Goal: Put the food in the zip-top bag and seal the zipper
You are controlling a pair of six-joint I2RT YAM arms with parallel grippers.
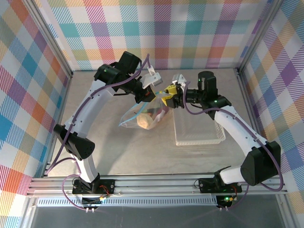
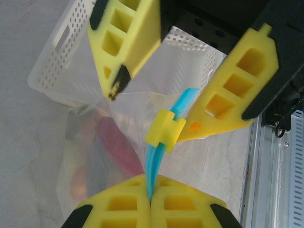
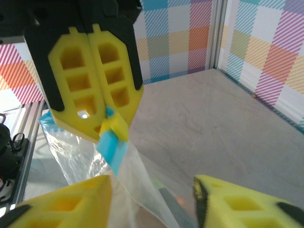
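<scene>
Top external view, nearest first: white lattice plastic basket [image 1: 199, 142], apparently bare of food. Just left of that basket, hung from its mouth: clear crinkly zip-top bag [image 1: 130, 121], orange and tan toy food [image 1: 145, 122] sagging in its bottom. Beyond the basket's far left corner, both claws meeting at the bag's mouth.

Left wrist view: left gripper [image 2: 151, 194] pinched tight on the thin light-blue zipper strip [image 2: 154, 161]. A little further along, small yellow slider tab [image 2: 165, 130] sitting on that strip. Right gripper [image 2: 154, 109] spread around it, one finger touching the tab, the other off it, gripping nothing yet.

Judged: loading done, sealing left, with the slider to be clamped and run along the mouth. Sealed length impossible to tell. No brand, label or readable writing anywhere.
</scene>
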